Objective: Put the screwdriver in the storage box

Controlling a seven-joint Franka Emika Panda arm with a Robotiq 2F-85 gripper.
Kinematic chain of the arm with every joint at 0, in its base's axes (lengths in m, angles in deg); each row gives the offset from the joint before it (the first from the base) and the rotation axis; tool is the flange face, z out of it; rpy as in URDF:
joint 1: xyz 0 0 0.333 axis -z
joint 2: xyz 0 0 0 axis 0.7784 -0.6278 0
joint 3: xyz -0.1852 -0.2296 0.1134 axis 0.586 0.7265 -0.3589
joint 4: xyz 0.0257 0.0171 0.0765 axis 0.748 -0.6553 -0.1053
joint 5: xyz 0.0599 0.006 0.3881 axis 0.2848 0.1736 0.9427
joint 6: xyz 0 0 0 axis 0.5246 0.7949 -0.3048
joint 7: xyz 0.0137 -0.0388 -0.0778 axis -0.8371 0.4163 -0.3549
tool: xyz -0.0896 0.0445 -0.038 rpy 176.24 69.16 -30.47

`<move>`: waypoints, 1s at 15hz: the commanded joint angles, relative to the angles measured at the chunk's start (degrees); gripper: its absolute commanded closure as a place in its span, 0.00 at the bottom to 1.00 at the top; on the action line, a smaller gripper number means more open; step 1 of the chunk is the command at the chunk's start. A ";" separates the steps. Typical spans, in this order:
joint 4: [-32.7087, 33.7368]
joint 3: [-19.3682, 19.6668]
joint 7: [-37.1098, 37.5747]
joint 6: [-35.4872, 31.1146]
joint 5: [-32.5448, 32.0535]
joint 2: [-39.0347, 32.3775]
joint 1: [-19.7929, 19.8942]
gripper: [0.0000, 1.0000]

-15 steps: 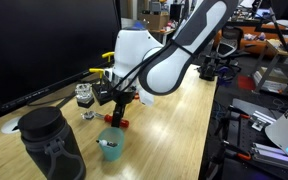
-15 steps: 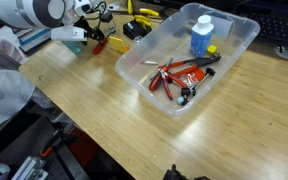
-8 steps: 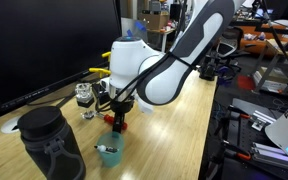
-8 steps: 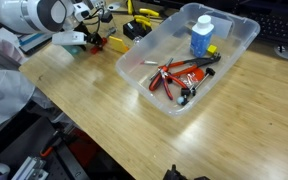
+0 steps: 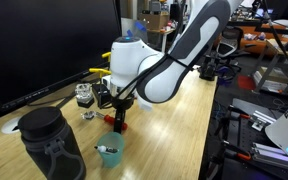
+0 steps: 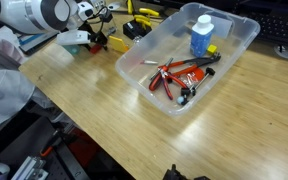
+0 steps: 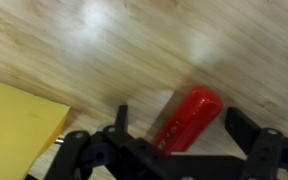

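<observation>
Tool [image 7: 179, 117] lowered over screwdriver [image 7: 192, 106] since a second ago, jaws spread astride it

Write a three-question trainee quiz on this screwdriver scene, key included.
1. True or false: the slim red-handled screwdriver already lies inside the clear plastic storage box.
2. The end effector is: A) open, with its fingers either side of the screwdriver; B) shut on the screwdriver.
3. Fill in: the blue bottle stands inside the ____.
Key: 1 false; 2 A; 3 storage box.
</observation>
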 commanded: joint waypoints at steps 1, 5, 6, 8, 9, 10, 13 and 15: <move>0.65 1.57 2.20 1.34 -1.54 0.11 -1.21 0.26; 0.48 1.54 3.04 1.12 -1.42 0.59 -1.41 0.54; 0.38 1.47 3.13 1.10 -1.34 0.68 -1.40 0.60; 0.13 1.46 3.40 1.02 -1.29 0.94 -1.41 0.74; 0.03 1.47 3.66 0.97 -1.20 1.06 -1.36 0.81; -0.07 1.41 3.81 0.94 -1.08 1.19 -1.24 0.88; -0.70 1.84 4.15 2.13 -1.50 2.40 -1.39 0.92; -1.39 2.22 4.11 3.29 -1.86 3.93 -1.50 0.92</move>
